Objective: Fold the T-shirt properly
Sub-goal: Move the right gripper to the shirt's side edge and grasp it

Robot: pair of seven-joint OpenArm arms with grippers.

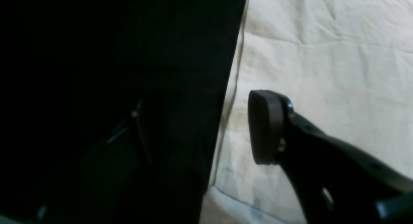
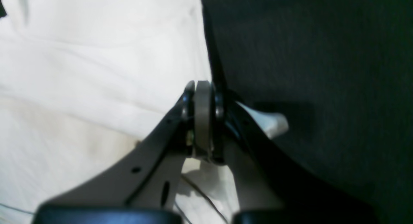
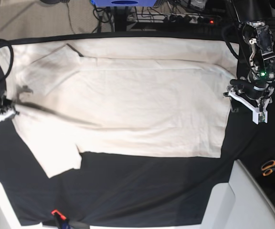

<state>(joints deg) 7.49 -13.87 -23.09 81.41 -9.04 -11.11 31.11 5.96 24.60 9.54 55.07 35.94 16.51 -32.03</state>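
Base view shows whole T-shirt [image 3: 128,109], scissors [image 3: 272,167], wrist views only hems.

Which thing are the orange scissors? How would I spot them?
Start at the black table cloth under the big cream T-shirt. Look past its right edge, low down. The scissors lie there, small, the only thing with bright orange handles.

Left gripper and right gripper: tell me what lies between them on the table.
In the base view, the T-shirt fills the stretch from the right gripper to the left gripper, spread flat on the black table cloth. Nothing else lies between them.
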